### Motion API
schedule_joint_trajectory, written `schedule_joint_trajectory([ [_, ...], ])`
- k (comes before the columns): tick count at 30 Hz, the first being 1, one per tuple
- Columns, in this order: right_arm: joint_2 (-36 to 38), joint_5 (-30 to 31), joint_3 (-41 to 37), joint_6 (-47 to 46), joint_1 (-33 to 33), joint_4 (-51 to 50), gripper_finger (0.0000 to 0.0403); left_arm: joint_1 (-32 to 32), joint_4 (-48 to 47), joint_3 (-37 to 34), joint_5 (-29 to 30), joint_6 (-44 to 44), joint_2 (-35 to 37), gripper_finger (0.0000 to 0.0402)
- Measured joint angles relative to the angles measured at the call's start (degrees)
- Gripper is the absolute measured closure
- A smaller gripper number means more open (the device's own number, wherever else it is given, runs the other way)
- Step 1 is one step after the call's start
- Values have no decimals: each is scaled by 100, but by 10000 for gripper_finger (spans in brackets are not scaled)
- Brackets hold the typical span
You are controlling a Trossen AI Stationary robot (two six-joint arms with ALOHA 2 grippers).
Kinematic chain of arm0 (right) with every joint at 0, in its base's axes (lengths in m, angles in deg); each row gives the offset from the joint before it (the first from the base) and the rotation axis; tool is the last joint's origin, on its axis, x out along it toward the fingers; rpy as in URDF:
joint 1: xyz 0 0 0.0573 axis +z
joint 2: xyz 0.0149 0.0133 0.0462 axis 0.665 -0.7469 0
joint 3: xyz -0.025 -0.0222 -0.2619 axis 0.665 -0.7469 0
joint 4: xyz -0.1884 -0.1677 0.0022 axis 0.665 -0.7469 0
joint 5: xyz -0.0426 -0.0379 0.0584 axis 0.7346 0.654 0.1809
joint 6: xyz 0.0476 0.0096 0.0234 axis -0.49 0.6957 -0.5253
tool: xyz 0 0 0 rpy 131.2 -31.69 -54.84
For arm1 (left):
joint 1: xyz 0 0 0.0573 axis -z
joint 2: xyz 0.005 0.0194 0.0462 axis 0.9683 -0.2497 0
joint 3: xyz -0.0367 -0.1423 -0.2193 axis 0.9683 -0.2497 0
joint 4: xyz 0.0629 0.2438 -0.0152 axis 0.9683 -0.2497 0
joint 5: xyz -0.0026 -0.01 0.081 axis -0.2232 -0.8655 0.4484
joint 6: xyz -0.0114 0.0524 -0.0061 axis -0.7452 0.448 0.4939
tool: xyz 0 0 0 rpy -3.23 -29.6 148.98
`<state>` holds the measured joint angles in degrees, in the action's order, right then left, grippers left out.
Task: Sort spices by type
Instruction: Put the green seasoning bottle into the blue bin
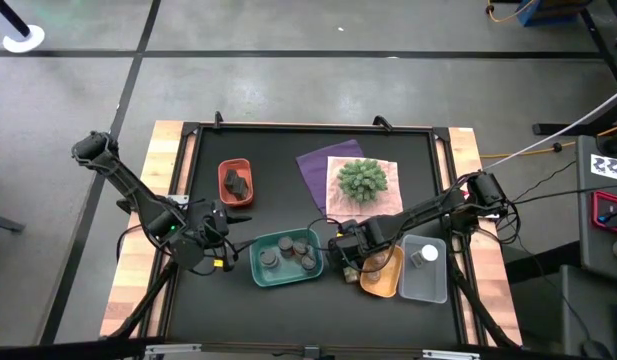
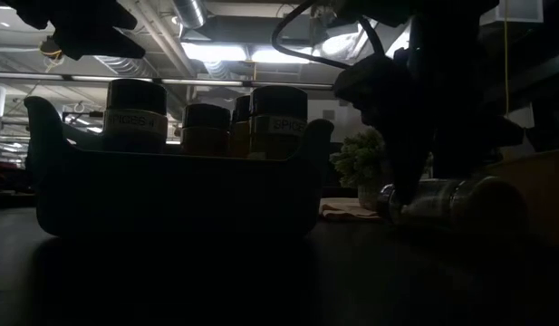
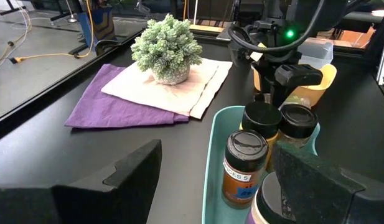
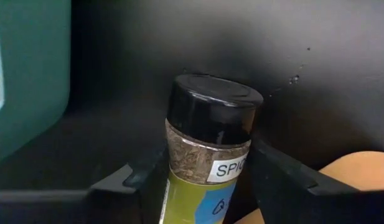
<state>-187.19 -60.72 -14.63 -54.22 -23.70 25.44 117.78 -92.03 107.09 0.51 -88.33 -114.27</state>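
A spice jar (image 4: 207, 143) with a black cap and a green-and-blue label lies on its side (image 2: 451, 201) on the black table, between the teal tray (image 1: 256, 268) and the orange tray (image 1: 383, 278). My right gripper (image 1: 346, 262) stands over it, shut on it. Several dark-capped jars (image 3: 244, 165) stand upright in the teal tray. My left gripper (image 1: 228, 248) hovers open at that tray's left end, touching nothing. Dark lumpy pieces (image 1: 238, 183) lie in the red tray. A white-capped jar (image 1: 418, 255) sits in the clear tray (image 1: 433, 285). My right gripper pinches the jar's glass body just below the black cap (image 4: 179, 155) between its two fingers, one on each side. The fingers come from above, pointing steeply down, and lie across the jar. The jar rests on its side on the table.
A spiky green plant (image 1: 362, 180) in a small pot stands on a pink cloth over a purple cloth (image 1: 316, 168) at the far middle. The table's raised black frame (image 1: 188, 160) runs along its edges. Bare black table lies near the front edge.
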Motion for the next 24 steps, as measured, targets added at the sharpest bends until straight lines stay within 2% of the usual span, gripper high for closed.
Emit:
schedule_joint_trajectory([
  [24,29,-116,0,244,0,290,203,0,2,0,0,0,0,115],
])
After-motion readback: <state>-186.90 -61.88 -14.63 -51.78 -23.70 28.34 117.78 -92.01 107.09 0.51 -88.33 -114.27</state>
